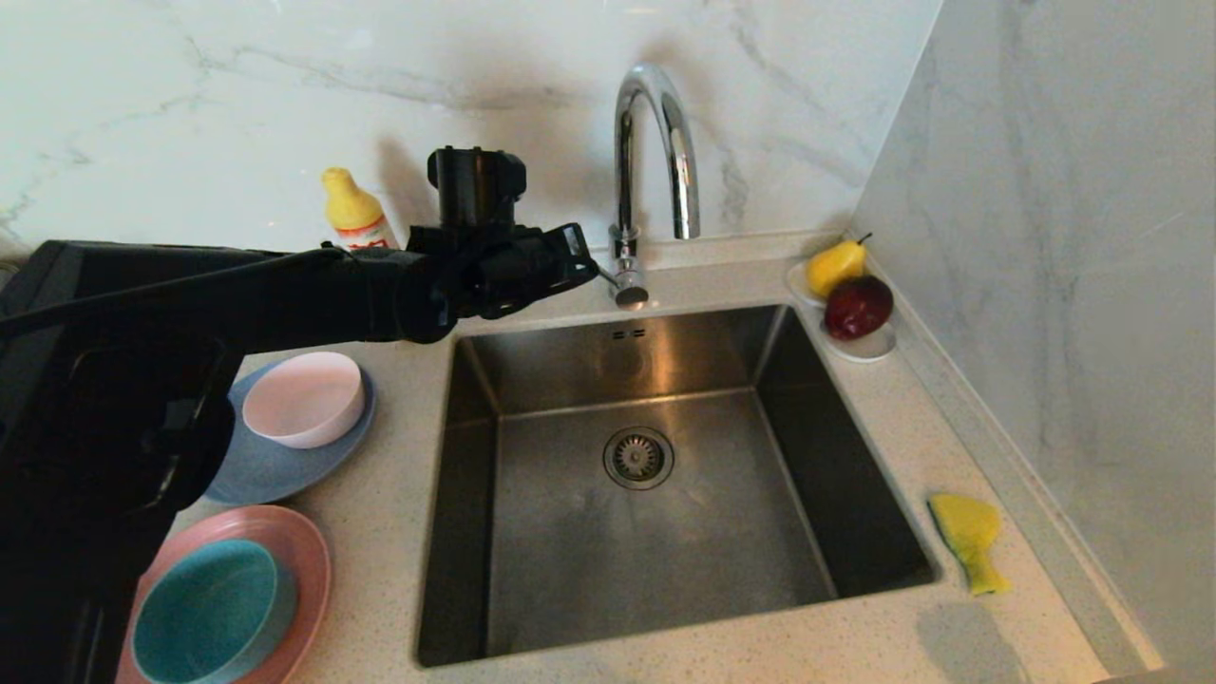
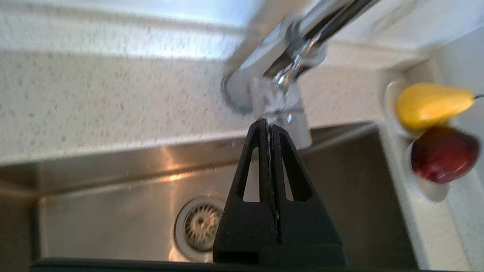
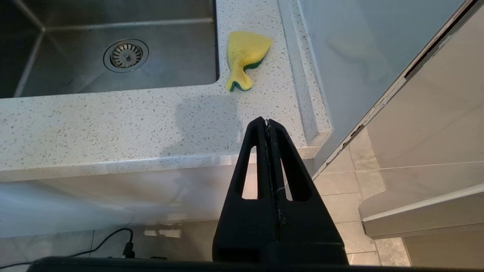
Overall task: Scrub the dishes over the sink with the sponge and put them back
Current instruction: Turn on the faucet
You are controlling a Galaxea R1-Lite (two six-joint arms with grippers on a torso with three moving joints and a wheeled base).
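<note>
The steel sink (image 1: 570, 551) lies in the middle of the counter, with the chrome faucet (image 1: 655, 142) behind it. Left of it, a pale pink bowl (image 1: 304, 399) rests on a grey-blue plate (image 1: 275, 470), and a teal bowl (image 1: 209, 608) sits on a pink plate (image 1: 309, 560). The bent yellow sponge (image 1: 969, 537) (image 3: 245, 53) lies on the counter right of the sink. My left gripper (image 1: 591, 271) (image 2: 266, 122) is shut and empty, its tip right at the faucet's lever (image 1: 629, 285) (image 2: 281, 102). My right gripper (image 3: 266, 122) is shut and empty, low in front of the counter edge.
A yellow-capped bottle (image 1: 356, 214) stands at the back wall behind my left arm. A small white dish (image 1: 869, 347) in the back right corner holds a yellow pear (image 1: 836, 266) and a red apple (image 1: 858, 306). A marble wall (image 1: 1064, 285) bounds the counter on the right.
</note>
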